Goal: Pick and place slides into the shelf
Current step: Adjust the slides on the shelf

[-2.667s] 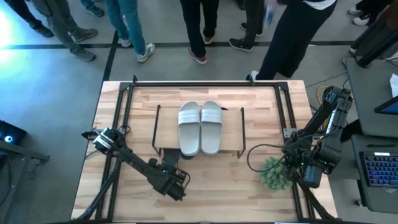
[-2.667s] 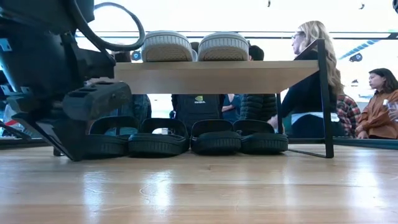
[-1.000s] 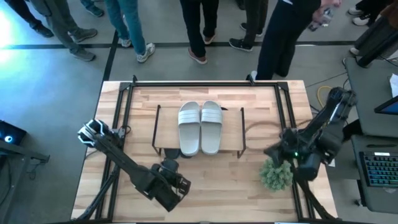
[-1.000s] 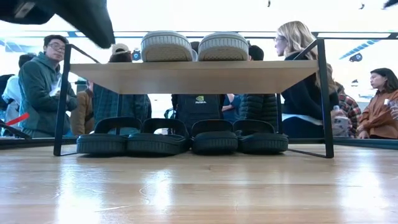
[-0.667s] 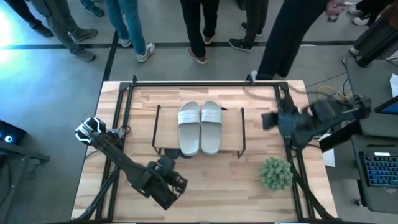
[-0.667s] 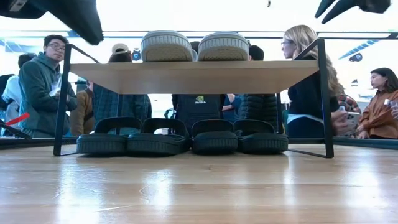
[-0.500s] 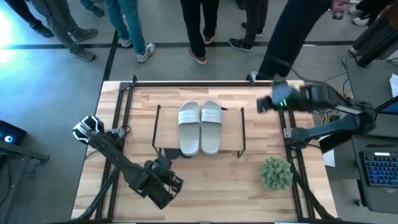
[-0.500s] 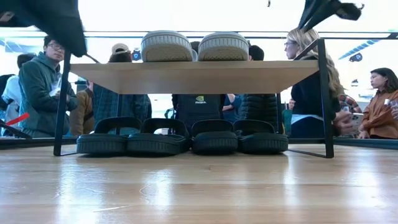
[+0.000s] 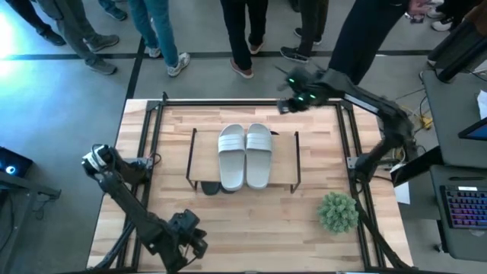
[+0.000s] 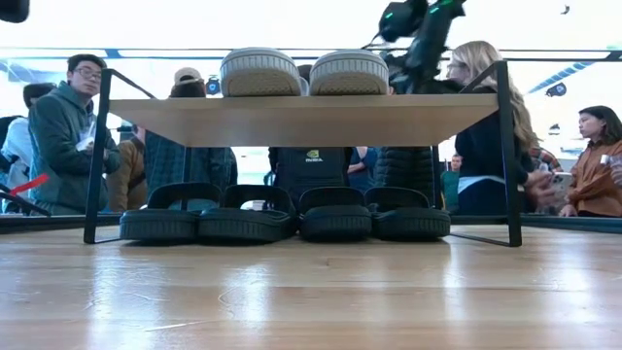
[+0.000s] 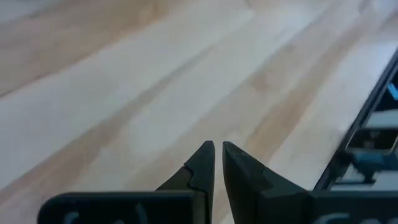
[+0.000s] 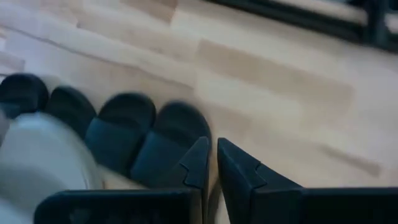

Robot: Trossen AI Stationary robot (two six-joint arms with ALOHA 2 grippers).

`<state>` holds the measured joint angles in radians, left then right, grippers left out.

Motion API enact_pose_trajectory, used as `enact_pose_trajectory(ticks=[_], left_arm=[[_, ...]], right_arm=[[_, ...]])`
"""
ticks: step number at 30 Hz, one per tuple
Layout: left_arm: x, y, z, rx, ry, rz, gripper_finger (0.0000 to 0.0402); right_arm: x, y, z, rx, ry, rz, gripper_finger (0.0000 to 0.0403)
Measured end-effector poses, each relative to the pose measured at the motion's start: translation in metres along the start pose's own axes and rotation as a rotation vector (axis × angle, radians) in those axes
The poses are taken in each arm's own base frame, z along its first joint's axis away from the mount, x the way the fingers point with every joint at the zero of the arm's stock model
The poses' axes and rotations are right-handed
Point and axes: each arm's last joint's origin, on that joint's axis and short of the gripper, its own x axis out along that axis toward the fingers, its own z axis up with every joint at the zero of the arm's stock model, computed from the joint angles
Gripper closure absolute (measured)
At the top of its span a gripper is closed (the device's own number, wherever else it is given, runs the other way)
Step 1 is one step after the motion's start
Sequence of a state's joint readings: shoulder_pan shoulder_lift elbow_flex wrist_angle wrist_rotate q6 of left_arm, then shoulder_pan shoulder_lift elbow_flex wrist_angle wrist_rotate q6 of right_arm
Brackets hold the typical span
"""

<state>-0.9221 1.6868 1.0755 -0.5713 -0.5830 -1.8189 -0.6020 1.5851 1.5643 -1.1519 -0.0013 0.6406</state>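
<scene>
The shelf (image 9: 281, 156) stands mid-table on thin black legs. Two pale slides (image 9: 232, 157) (image 9: 259, 154) lie side by side on its top board (image 10: 311, 119). Several black slides (image 10: 248, 222) (image 10: 335, 219) stand in a row on the tabletop under it. My right gripper (image 9: 285, 104) hangs shut above the table's far edge, behind the shelf; its wrist view looks down on the black slides' ends (image 12: 168, 143). My left gripper (image 9: 190, 245) is shut over bare wood near the table's near edge, left of centre (image 11: 217, 146).
A green plant (image 9: 337, 211) sits on the table's near right. A black frame (image 9: 152, 122) runs round the tabletop. People stand beyond the far edge (image 9: 243, 38). Bare wood lies in front of the shelf (image 10: 311, 292).
My right gripper has swung from beside the plant at the near right, along the right side, to the table's far edge behind the shelf. My left gripper has drawn back from the shelf's front toward the near edge and a little left. The slides have not moved.
</scene>
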Motion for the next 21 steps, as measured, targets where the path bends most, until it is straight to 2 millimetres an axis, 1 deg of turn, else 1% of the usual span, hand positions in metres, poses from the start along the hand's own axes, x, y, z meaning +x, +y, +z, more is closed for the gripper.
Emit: enact_pose_trajectory(ticks=[3,6,10,13,15,21], left_arm=[[-0.003,0.010,-0.013,0.046,0.011,-0.008,0.0385],[-0.007,0.023,-0.025,0.093,0.025,-0.002,0.0385],[-0.010,0.035,-0.036,0.125,0.042,-0.002,0.0385],[-0.007,0.041,-0.037,0.124,0.041,-0.006,0.0385],[-0.004,0.044,-0.038,0.121,0.038,-0.009,0.0385],[-0.001,0.047,-0.037,0.119,0.031,-0.012,0.0385]], right_arm=[[0.020,0.013,0.029,-0.032,0.005,-0.013,0.0375],[0.042,0.017,0.056,-0.047,0.021,-0.023,0.0375],[0.071,0.006,0.089,0.010,0.116,0.009,0.0375],[0.087,-0.005,0.103,0.052,0.191,-0.025,0.0375],[0.095,-0.009,0.108,0.067,0.239,-0.045,0.0375],[0.124,-0.007,0.113,0.109,0.415,0.050,0.0375]])
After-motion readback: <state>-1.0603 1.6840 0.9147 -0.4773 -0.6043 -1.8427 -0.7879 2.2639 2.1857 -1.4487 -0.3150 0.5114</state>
